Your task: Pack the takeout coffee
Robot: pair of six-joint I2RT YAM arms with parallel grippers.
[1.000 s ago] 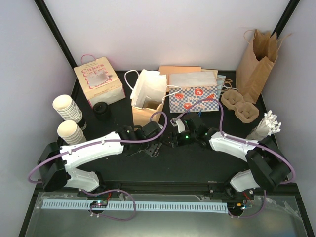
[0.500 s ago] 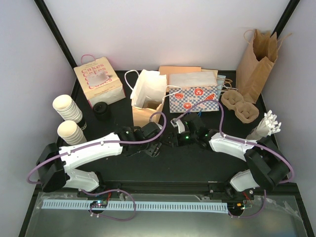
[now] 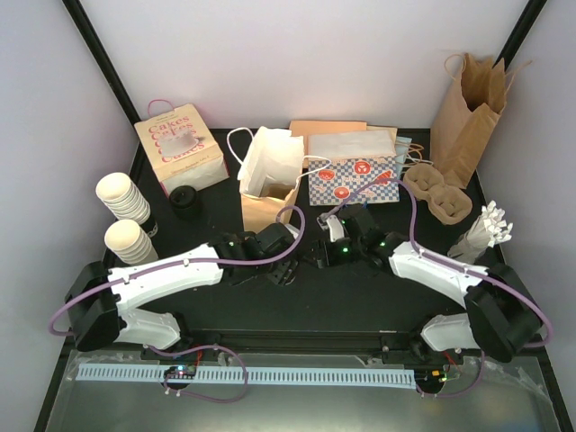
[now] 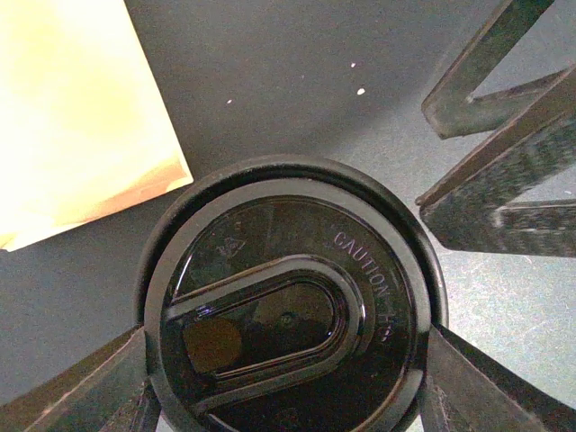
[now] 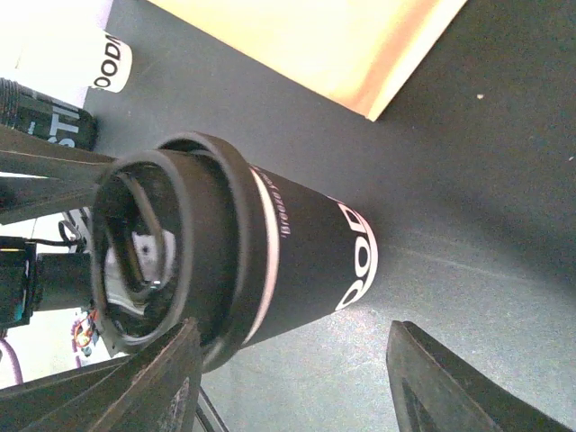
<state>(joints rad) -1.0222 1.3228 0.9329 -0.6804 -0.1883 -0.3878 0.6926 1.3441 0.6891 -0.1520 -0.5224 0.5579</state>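
Observation:
The takeout coffee (image 5: 306, 261) stands on the black table; here its wall looks black with white lettering, under a round black lid (image 4: 288, 315). My left gripper (image 4: 288, 382) is above it, with a finger against each side of the lid's rim. In the top view the left gripper (image 3: 286, 264) covers the cup. My right gripper (image 5: 297, 378) is open, with the cup low beside its left finger and touching neither finger. In the top view the right gripper (image 3: 319, 252) sits just right of the left one. Its fingers (image 4: 504, 117) also show in the left wrist view.
An open white paper bag (image 3: 270, 162) over a brown bag (image 3: 263, 214) stands just behind the grippers. A pink cake box (image 3: 180, 148), loose black lids (image 3: 186, 201) and stacked cream cups (image 3: 121, 198) are left. A checkered bag (image 3: 351, 180), cup carrier (image 3: 436, 193) and tall brown bag (image 3: 468, 108) are right.
The right arm's forearm has swung to the right and its wrist has drawn slightly back toward the checkered bag. The left arm has stayed over the cup.

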